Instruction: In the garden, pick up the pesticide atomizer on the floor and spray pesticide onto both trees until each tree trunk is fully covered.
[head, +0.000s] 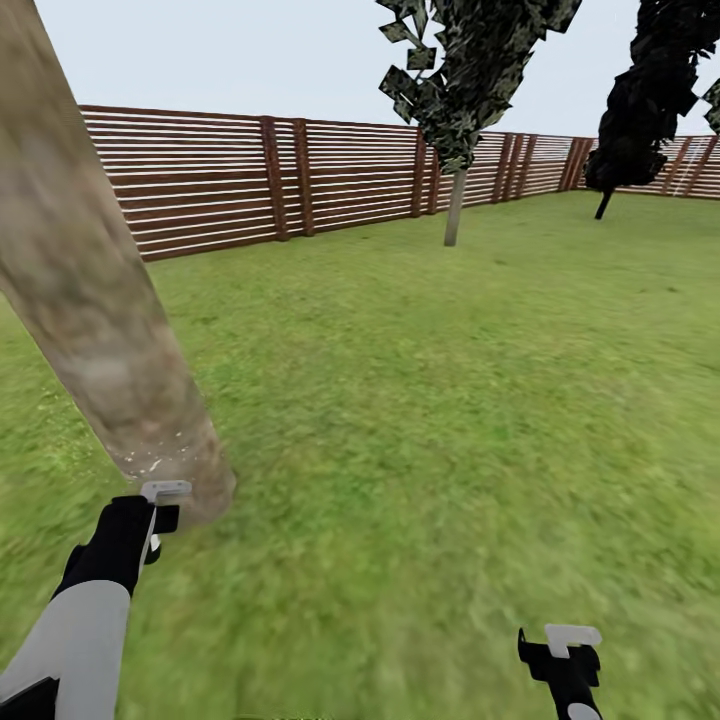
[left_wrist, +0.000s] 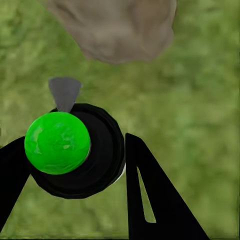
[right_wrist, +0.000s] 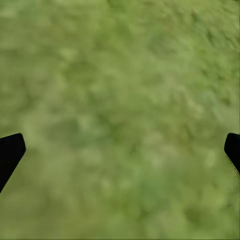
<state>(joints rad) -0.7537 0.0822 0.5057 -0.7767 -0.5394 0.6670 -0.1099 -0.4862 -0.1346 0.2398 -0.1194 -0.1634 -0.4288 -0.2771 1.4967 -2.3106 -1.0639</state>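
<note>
Pale mottled tree trunk (head: 90, 300), white-specked base

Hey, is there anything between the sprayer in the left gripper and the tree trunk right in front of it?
Nothing visible. In the left wrist view the atomizer sits between the left gripper's fingers, nozzle toward the trunk base, with only bare grass between them. White specks already show low on the trunk in the head view.

We see, looking along the left hand (left_wrist: 75, 165): two black fingers (left_wrist: 150, 195) closed against the pesticide atomizer (left_wrist: 80, 155), a round black body with a glossy green ball top and a grey tapered nozzle (left_wrist: 64, 93). Just beyond the nozzle we note the pale mottled tree trunk (left_wrist: 117, 27) base. Blurred green grass floor (left_wrist: 200, 115) lies all around.
</note>
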